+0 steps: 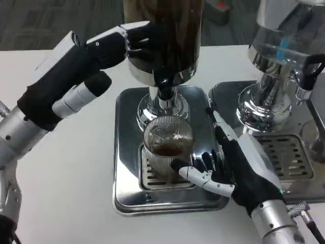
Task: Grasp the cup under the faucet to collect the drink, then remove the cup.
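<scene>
- A white tabletop (76,168) fills the lower scene, with grey carpet beyond its far edge
- A drink dispenser (162,46) with a dark, full-looking tank stands centre on a chrome base, its faucet (165,91) pointing down over a shiny drip tray (127,152) with a slotted grille
- A second dispenser (277,66), clear-bodied, stands just beside it on the right with its own grille tray (289,157)
- The left hand (134,40), on a black-sleeved forearm reaching in from the left, is up against the side of the dark tank near its lower rim; its fingers seem to press on or wrap the tank, likely working the tap, though I cannot tell whether it grips anything
- The right hand (231,168) sits on the tray just right of the cup, fingers curled toward the cup's lower side and touching or nearly touching it; whether it has a firm hold is not clear
- The ribbed glass cup (167,147) stands upright on the grille directly under the faucet, with a little dark liquid visible in the bottom
- Judging by this, the cup is placed and filling has only begun; most of the collecting and the removal of the cup are left to do
</scene>
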